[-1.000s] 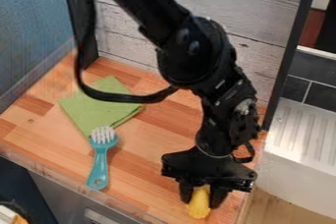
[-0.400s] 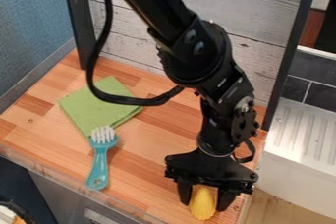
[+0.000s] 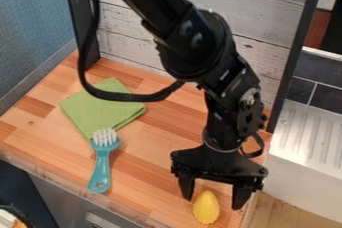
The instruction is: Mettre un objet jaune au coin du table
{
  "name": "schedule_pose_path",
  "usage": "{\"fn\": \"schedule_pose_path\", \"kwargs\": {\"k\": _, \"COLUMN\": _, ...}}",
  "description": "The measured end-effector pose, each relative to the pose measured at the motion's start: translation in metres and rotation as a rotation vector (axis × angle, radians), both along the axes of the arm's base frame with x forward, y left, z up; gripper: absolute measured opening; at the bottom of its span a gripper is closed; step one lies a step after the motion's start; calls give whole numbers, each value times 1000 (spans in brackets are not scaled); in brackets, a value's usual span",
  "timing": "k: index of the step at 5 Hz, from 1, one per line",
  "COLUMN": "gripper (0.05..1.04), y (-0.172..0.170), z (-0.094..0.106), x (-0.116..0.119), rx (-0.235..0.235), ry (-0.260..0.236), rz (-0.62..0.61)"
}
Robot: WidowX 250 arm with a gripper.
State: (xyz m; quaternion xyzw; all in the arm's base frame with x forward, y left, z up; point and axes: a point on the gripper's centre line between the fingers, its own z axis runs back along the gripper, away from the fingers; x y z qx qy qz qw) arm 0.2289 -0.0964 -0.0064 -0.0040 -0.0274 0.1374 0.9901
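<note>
Wooden counter (image 3: 155, 152), yellow object (image 3: 206, 208) lengthwise front-to-back, narrower end rearward

We're looking at a toy kitchen set here, with a striped wood surface (image 3: 147, 147) across the middle, a ridged white sink unit (image 3: 307, 142) at the right edge, dark tiles (image 3: 319, 79) above it, and a grey cabinet front (image 3: 63, 202) down at lower left!

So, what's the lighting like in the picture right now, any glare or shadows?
Camera view: fairly even light over the wooden table; a pale sheen on the ridged light surface at the right; small highlights on the joints of the black arm; a soft, faint shadow beside the teal brush.
</note>
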Motion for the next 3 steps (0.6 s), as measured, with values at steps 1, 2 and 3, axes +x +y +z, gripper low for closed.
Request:
{"fn": "schedule_pose_path", "kwargs": {"k": 1, "gripper": 999, "y": 2, "z": 19, "x": 1, "rx": 30, "ry": -30, "rz": 8}}
{"fn": "schedule_pose_path", "kwargs": {"k": 2, "gripper": 999, "y": 3, "z": 43, "x": 6, "rx": 9, "ry": -86, "rz": 33}}
{"fn": "schedule_pose_path", "kwargs": {"k": 3, "gripper": 999, "y": 5, "z": 44, "x": 6, "rx": 9, "ry": -86, "rz": 40}}
